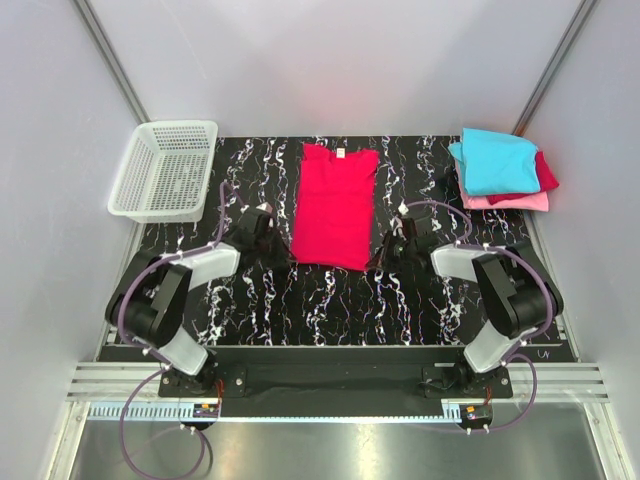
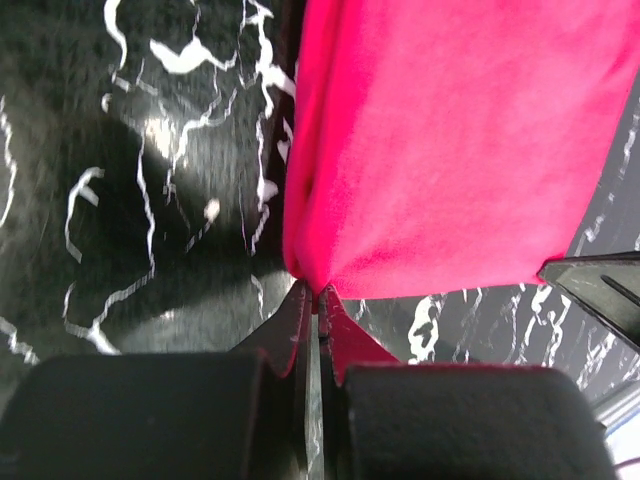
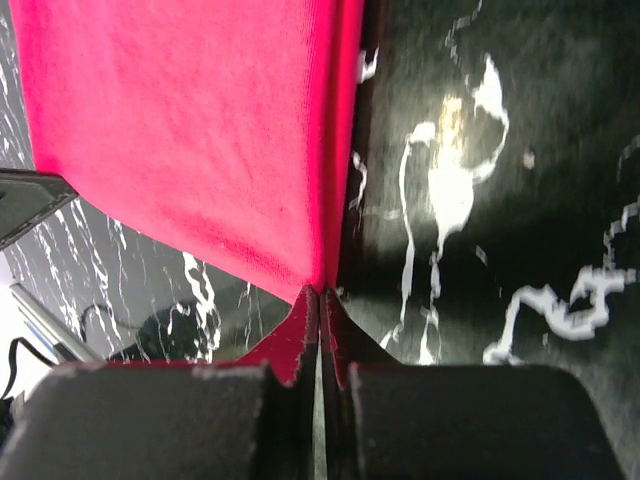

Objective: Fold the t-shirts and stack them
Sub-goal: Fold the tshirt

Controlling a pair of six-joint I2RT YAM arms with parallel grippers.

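A crimson-red t-shirt (image 1: 334,207) lies as a long narrow strip in the middle of the table, sleeves folded in, with its white neck label at the far end. My left gripper (image 1: 285,252) is shut on the strip's near left corner (image 2: 318,283); the cloth bunches at the fingertips. On the other side, my right gripper (image 1: 376,257) is shut on the near right corner (image 3: 320,285). In the far right corner rests a folded pile of t-shirts (image 1: 503,167), cyan on top, then dark red, then pink.
A white mesh basket (image 1: 165,168) stands at the far left edge of the black marbled table (image 1: 330,305). Grey walls close in on both sides and behind.
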